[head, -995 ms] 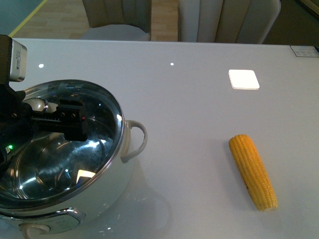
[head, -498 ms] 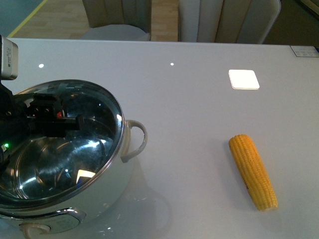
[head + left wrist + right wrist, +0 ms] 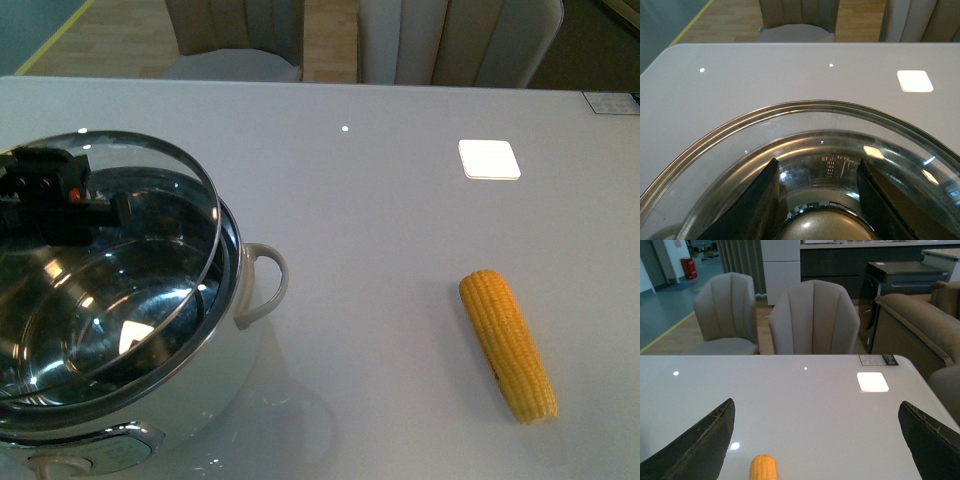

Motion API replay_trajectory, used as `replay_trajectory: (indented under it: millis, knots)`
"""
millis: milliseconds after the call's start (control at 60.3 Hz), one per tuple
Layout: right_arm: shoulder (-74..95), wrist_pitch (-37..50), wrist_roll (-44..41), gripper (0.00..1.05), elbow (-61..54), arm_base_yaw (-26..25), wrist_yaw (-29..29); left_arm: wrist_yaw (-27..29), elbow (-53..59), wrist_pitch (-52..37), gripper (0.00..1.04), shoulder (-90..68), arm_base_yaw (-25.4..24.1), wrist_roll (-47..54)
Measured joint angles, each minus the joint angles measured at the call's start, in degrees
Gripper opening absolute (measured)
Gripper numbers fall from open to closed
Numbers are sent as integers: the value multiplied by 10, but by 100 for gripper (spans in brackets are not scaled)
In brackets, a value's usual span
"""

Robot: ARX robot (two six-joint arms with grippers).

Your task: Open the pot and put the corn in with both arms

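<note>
Left gripper clamps the round glass lid, tipped off the white steel-lined pot at the near-left corner, making room for the yellow corn cob near the right edge; right gripper's gaping

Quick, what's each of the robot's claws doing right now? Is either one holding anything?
Left gripper: closed on the knob of the glass lid.
Right gripper: open, holding nothing.
</note>
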State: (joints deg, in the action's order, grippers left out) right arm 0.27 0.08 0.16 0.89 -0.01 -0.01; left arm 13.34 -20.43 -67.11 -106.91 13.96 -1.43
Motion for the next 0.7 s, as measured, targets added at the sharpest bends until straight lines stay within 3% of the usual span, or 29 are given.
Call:
replay_trajectory:
  millis: [265, 431, 547, 697]
  knots:
    - [0, 0, 0, 96, 0, 0, 0, -19, -30, 68, 41, 97, -29, 1]
    - [0, 0, 0, 96, 0, 0, 0, -50, -52, 79, 41, 140, -89, 3]
    - [0, 0, 0, 96, 0, 0, 0, -90, -66, 73, 41, 143, -172, 14]
    - [0, 0, 0, 96, 0, 0, 0, -165, -93, 39, 41, 89, -342, 36]
